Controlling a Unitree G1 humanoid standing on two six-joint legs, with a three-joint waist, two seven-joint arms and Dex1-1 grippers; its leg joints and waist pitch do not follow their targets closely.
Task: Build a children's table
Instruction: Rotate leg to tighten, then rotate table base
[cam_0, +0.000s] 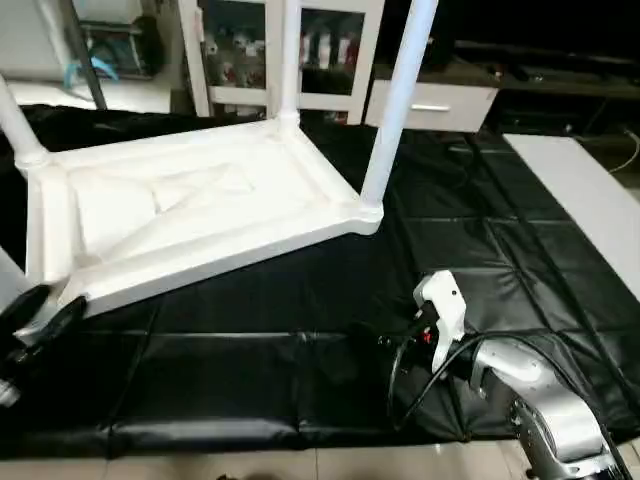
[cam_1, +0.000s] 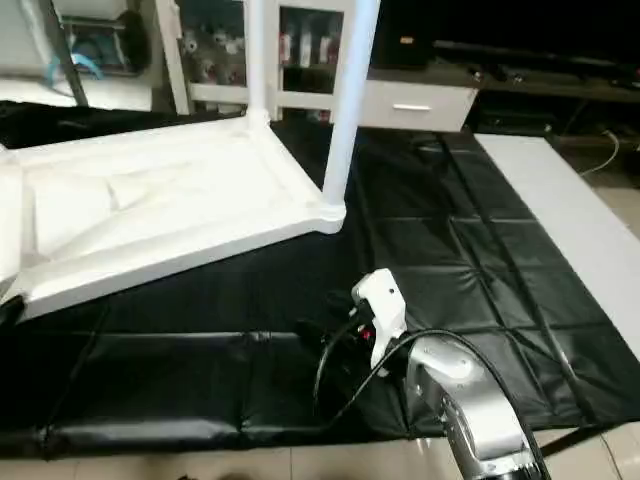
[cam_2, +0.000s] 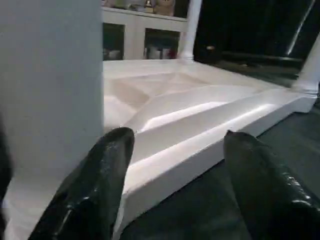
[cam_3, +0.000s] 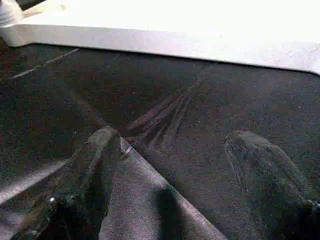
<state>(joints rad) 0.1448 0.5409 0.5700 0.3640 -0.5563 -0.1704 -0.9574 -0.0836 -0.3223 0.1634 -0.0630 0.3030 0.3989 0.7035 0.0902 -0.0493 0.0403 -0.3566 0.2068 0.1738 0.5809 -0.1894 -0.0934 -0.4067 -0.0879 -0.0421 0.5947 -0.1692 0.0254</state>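
An upturned white plastic children's table (cam_0: 200, 215) lies on the black-covered work table (cam_0: 480, 250), legs up; light, stiff, slippery. Left gripper (cam_2: 175, 165) and right gripper (cam_3: 175, 165) gape empty; best gripped by a leg (cam_0: 395, 110).

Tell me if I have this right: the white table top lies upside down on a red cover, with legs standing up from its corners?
Not quite: the cover is black, not red, as the left eye view shows. The rest holds: the white table top lies upside down on it, with legs standing up from its corners.
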